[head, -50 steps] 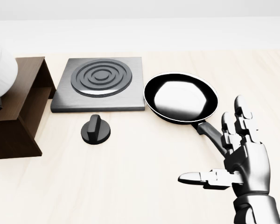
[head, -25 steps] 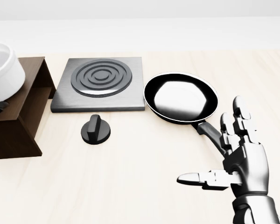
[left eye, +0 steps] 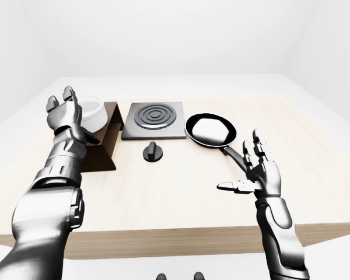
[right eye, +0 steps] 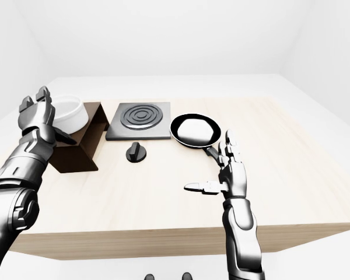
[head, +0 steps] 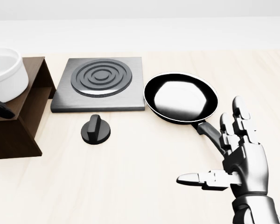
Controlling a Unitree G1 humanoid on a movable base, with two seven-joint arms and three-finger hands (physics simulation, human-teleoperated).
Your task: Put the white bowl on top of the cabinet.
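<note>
Left hand (left eye: 63, 109) is raised with fingers spread, just left of the white bowl (left eye: 94, 112), which sits upright on top of the dark cabinet (left eye: 107, 140). Further right on the counter (left eye: 181, 198) lie a burner plate (left eye: 154, 119), a knob (left eye: 153, 151) and a black pan (left eye: 210, 129). Right hand (left eye: 259, 175) hovers open, fingers apart.

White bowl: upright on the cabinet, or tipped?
Upright. The white bowl sits rim-up on the cabinet; the left hand is open beside it.
</note>
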